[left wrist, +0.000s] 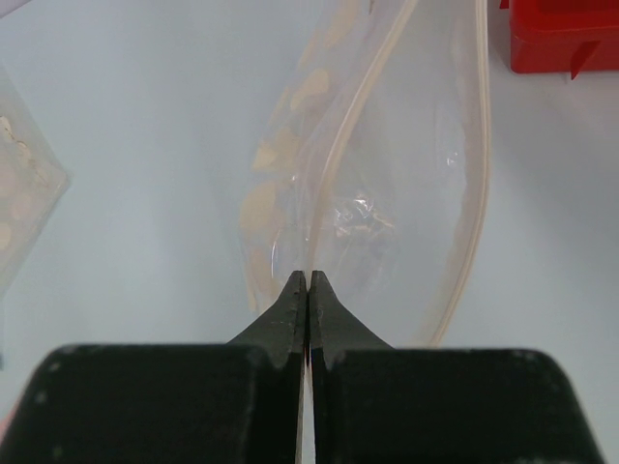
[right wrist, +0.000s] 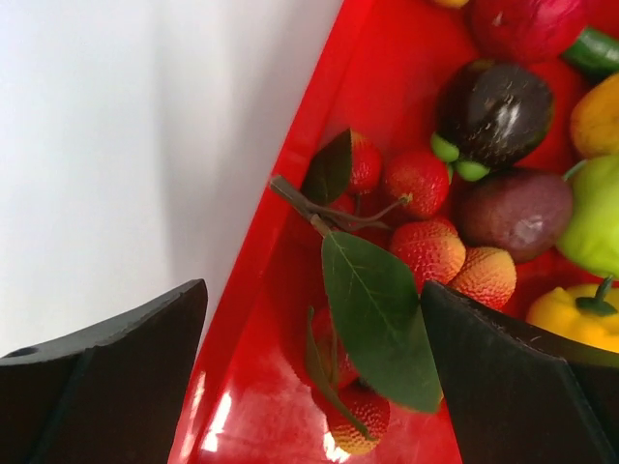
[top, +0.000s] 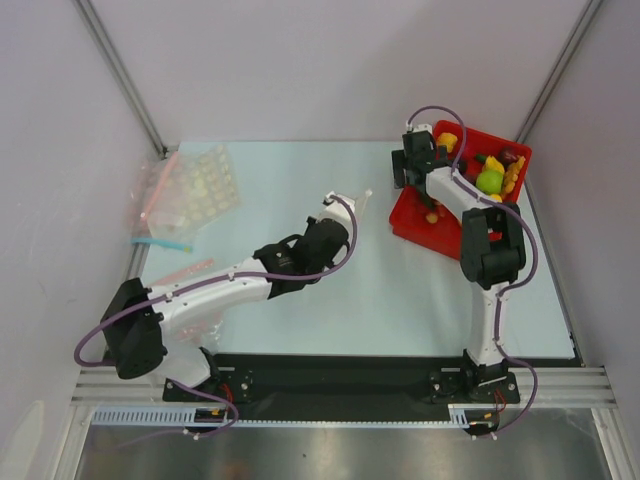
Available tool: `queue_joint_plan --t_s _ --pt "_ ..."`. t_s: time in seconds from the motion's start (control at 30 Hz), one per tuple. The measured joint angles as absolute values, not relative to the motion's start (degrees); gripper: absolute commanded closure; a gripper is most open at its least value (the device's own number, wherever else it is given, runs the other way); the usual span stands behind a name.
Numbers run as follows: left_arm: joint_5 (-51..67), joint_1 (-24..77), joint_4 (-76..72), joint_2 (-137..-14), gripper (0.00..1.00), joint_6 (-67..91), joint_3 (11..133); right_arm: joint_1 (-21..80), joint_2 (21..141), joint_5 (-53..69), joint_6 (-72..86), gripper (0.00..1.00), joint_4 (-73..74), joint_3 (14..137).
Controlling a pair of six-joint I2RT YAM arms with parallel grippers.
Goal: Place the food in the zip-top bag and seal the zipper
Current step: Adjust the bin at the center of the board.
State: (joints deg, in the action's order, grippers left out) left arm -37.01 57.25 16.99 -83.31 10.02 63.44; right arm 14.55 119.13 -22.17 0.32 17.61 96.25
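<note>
The food (right wrist: 455, 261), glossy red, dark purple, green and yellow pieces, fills the red tray (right wrist: 401, 72). Left of the tray lies the zip-top bag (left wrist: 397, 164), clear and crinkly, its whitish zipper (left wrist: 480, 174) curving. The left gripper (left wrist: 308, 282) is clamped on the bag's rim, while the right gripper (right wrist: 311, 295) gapes wide over the tray's edge, holding nothing.

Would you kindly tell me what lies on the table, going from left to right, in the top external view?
clear bags with pale spots → zip-top bag → red tray holding the food
</note>
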Motion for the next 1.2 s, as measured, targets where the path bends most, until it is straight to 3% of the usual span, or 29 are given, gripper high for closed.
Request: queue_joint_plan --t_s 0.17,0.3,0.37,0.47,0.53,0.63,0.87,0.93,1.07,1.2 --pt "-36.8 57.3 17.0 -82.1 1.00 10.0 63.4 14.3 122.6 -24.2 0.4 0.12 20.3 97.4" --pt "-36.7 57.3 17.0 -81.9 1.00 10.0 63.4 12.8 122.8 -24.8 0.4 0.40 20.7 96.4" --pt "-36.6 57.3 17.0 -81.9 1.00 10.0 63.4 12.0 122.7 -25.5 0.4 0.37 19.7 94.9" --pt "-36.6 57.3 17.0 -81.9 1.00 10.0 63.4 10.9 121.7 -24.7 0.4 0.17 16.4 90.6" --pt "-36.6 57.3 17.0 -81.9 1.00 10.0 63.4 10.5 120.3 -24.0 0.1 0.11 15.4 87.9" --pt "-36.6 57.3 17.0 -81.9 1.00 10.0 63.4 11.0 118.2 -22.3 -0.1 0.15 15.0 86.4" --pt "-36.6 57.3 17.0 -81.8 1.00 10.0 63.4 12.2 113.1 -14.5 -0.6 0.42 11.2 84.6" --pt "-36.6 57.3 17.0 -81.8 1.00 10.0 63.4 12.4 112.7 -13.4 -0.6 0.42 10.7 84.7" --pt "-36.6 57.3 17.0 -81.5 1.00 10.0 63.4 12.6 113.6 -12.3 0.3 0.26 13.0 86.5" --pt "-36.6 57.3 17.0 -81.4 1.00 10.0 63.4 12.3 114.8 -13.3 1.6 0.27 14.9 88.8"
